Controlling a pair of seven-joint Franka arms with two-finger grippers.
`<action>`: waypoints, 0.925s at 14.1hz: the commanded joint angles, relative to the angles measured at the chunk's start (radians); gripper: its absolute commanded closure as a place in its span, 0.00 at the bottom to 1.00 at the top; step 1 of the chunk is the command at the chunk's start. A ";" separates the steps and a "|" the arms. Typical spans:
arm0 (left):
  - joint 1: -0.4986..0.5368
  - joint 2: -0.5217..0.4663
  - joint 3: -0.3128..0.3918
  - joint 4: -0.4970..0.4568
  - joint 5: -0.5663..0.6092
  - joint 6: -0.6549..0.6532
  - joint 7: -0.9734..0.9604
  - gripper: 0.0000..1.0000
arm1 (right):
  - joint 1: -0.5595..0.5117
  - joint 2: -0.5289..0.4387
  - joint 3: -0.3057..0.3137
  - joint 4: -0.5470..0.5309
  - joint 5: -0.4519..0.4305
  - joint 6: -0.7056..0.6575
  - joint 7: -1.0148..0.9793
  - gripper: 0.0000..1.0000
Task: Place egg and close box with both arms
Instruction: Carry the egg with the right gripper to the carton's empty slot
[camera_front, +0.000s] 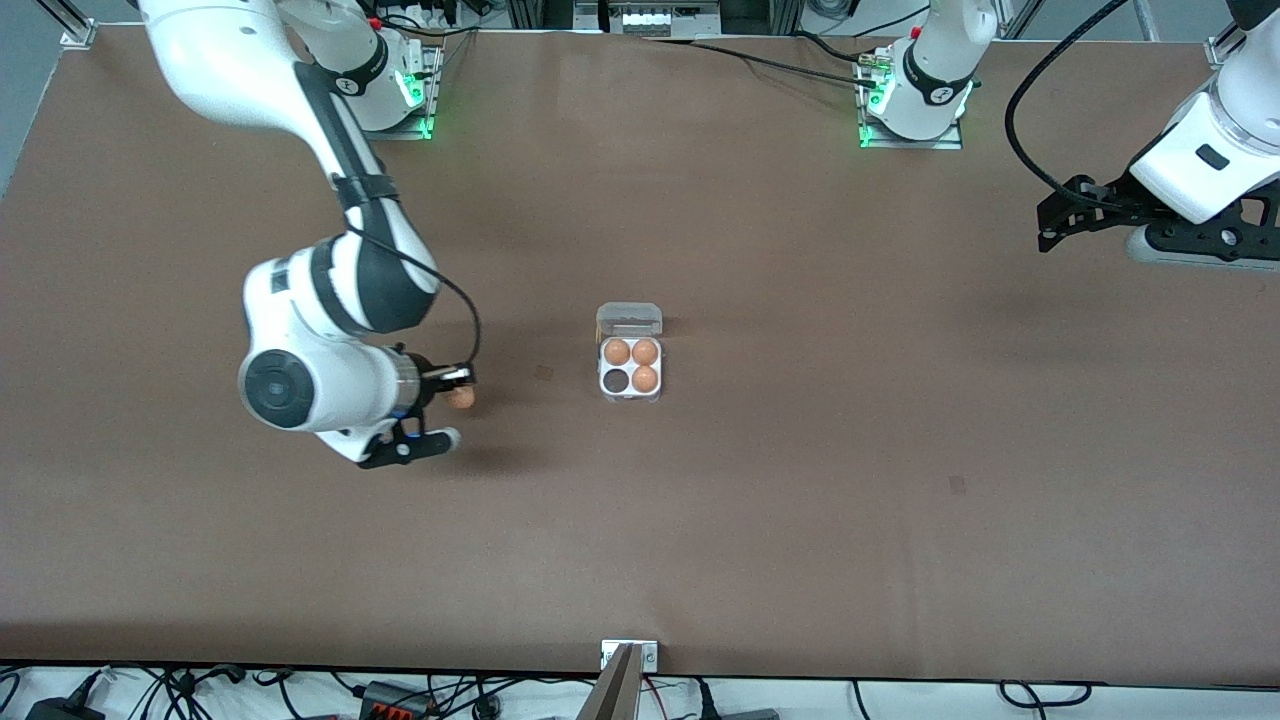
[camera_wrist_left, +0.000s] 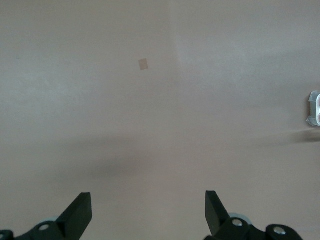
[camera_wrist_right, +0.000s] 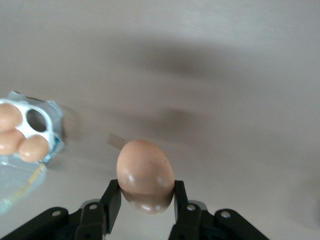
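From the front view, the box (camera_front: 630, 366) sat near the middle of the brown table (camera_front: 800, 500) with its clear lid (camera_front: 629, 319) folded open on the side toward the robots' bases. Three eggs (camera_front: 617, 351) filled three of its four cells; the cell nearest the camera on the right arm's side stood empty. The right gripper (camera_front: 455, 390) hung over the table on the right arm's side of the box, clamped on the egg (camera_front: 461, 397). The left gripper (camera_front: 1050, 225) waited well away from the box, over the left arm's end of the table.

In the left wrist view, the left gripper (camera_wrist_left: 148, 210) showed its two black fingers (camera_wrist_left: 80, 212) spread wide with nothing between them, above bare tabletop carrying one small tan mark (camera_wrist_left: 143, 64). A corner of the box (camera_wrist_left: 314, 109) showed at the frame's edge.

In the right wrist view, the right gripper (camera_wrist_right: 145, 197) was closed on the egg (camera_wrist_right: 145, 175), its fingers (camera_wrist_right: 111, 200) pressing the shell from both sides. The box (camera_wrist_right: 47, 122) lay on the table near it, with its empty cell and three eggs (camera_wrist_right: 33, 147) in view, and the clear lid (camera_wrist_right: 17, 187) flat beside the tray.
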 joint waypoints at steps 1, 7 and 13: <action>0.009 0.011 -0.004 0.029 -0.015 -0.022 0.022 0.00 | 0.061 0.087 -0.011 0.116 0.009 0.021 0.097 0.77; 0.011 0.011 -0.006 0.029 -0.016 -0.022 0.022 0.00 | 0.196 0.127 -0.011 0.113 0.068 0.150 0.235 0.77; 0.011 0.011 -0.006 0.029 -0.015 -0.022 0.022 0.00 | 0.270 0.173 -0.014 0.110 0.065 0.183 0.301 0.77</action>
